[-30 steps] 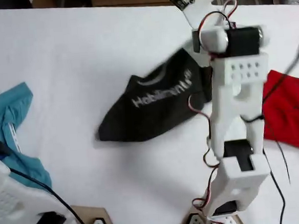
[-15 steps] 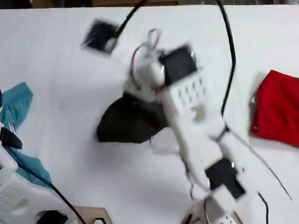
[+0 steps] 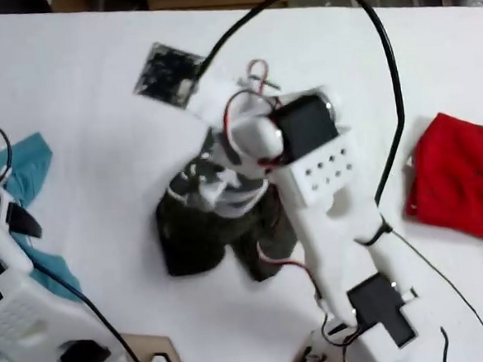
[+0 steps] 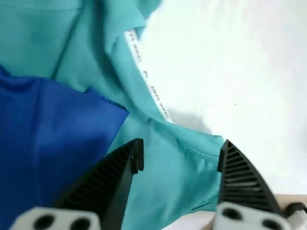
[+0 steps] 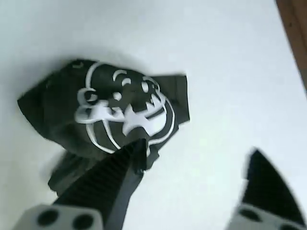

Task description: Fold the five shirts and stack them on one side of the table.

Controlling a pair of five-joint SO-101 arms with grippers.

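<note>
The right arm [image 3: 326,200] stretches from the bottom centre of the high view to the middle of the white table [image 3: 95,108], its wrist above a bunched black shirt [image 3: 188,243]. The shirt lies crumpled just left of centre, a white graphic showing on its upper folds. In the right wrist view, the right gripper [image 5: 196,151] stands spread wide. One fingertip is over the near edge of the black shirt [image 5: 72,110] and the other over bare tabletop; whether the first one touches the cloth cannot be told.

A red shirt [image 3: 461,178] lies at the right edge of the high view, well apart from the black one. A black cable [image 3: 387,63] arcs between them from the arm toward the top of the frame.

At the left edge lies a teal shirt [image 3: 29,163], with the left arm [image 3: 19,317] in the lower left corner beside it. The left gripper [image 4: 181,146] is wide open above the teal shirt [image 4: 187,167], holding nothing. A blue shirt [image 4: 43,143] overlaps the teal cloth, just beside one finger.
</note>
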